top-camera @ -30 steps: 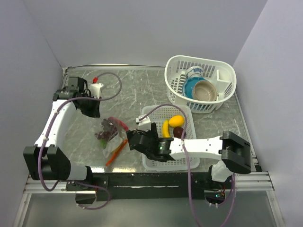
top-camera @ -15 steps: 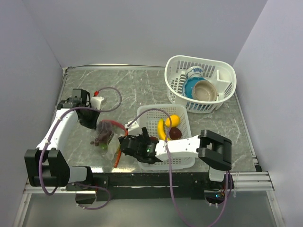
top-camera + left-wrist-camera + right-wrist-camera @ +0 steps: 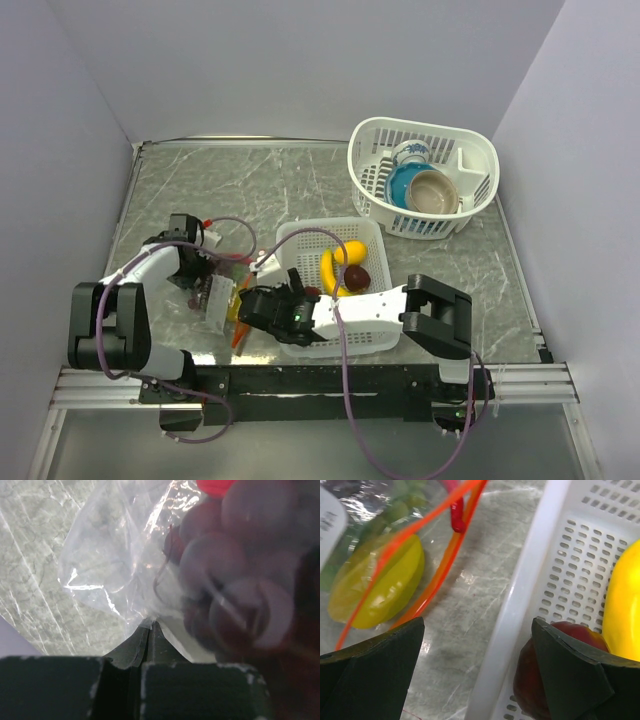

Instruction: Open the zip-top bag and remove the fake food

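The zip-top bag (image 3: 215, 297) lies crumpled at the near left, with its orange-red zipper strip (image 3: 432, 575) toward the low basket. My left gripper (image 3: 198, 274) is shut on a fold of the clear plastic (image 3: 150, 624). Purple grapes (image 3: 235, 580) press against the film beside it. A yellow-green piece (image 3: 380, 590) also sits inside the bag. My right gripper (image 3: 248, 305) is open and empty, with its wide-apart fingers (image 3: 375, 655) either side of the low basket's rim (image 3: 530, 595). A banana (image 3: 329, 270), a yellow-orange fruit (image 3: 352, 250) and a dark red apple (image 3: 357, 278) lie in that basket.
The low white slotted basket (image 3: 300, 235) stands mid-table beside the bag. A taller white basket (image 3: 365, 140) at the back right holds a blue bowl (image 3: 405, 185), a tan bowl (image 3: 433, 192) and a patterned cup. The enclosure's walls stand close on the left and right.
My left gripper has come down and nearer onto the bag. My right gripper has swung left up to the bag, and the low basket has shifted left with it.
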`<state>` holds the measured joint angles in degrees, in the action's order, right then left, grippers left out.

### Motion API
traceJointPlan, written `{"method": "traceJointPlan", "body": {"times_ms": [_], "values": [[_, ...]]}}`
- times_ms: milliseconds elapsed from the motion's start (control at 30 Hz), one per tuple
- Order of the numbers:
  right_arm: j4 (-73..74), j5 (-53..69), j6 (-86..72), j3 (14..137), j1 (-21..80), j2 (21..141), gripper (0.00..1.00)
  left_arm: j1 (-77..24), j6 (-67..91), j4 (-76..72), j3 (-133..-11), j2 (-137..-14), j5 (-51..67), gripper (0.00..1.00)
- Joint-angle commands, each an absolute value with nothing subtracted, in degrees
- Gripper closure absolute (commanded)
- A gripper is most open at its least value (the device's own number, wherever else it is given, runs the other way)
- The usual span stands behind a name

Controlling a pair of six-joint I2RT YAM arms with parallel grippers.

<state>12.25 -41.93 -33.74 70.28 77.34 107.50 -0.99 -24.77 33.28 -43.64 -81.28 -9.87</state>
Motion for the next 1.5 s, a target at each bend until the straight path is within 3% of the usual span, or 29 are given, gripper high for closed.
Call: {"method": "traceJointPlan", "body": {"times_ms": [0, 300, 500, 633, 900, 1467], "values": [[19.8, -45.8, -40.1, 67.7, 76.1, 106.4, 0.05, -1.1, -25.6, 28.2, -42.7, -82.6, -12.0, 0.99], [21.9, -48.7, -43.9, 59.4, 70.0, 97.7, 0.09, -1.0, -26.6, 27.1, -41.8, -83.0, -12.3, 0.99], [28.1, -58.9, -37.2, 74.6, 75.9, 100.6, 0.08, -0.9, -26.3, 26.2, -41.5, -84.3, -12.1, 0.99], [22.3, -54.8, -32.0, 80.2, 79.0, 102.5, 0.07, -0.6, -26.5, 26.1, -41.3, -84.1, -11.9, 0.99], [10.0, -47.0, -25.6, 77.1, 80.3, 107.1, 0.07, -0.1, -28.4, 22.2, -38.6, -86.1, -13.8, 0.99], [4.0, -39.2, -17.8, 83.0, 78.8, 116.4, 0.0, 2.0, -28.4, 21.4, -38.1, -88.8, -12.1, 0.99]]}}
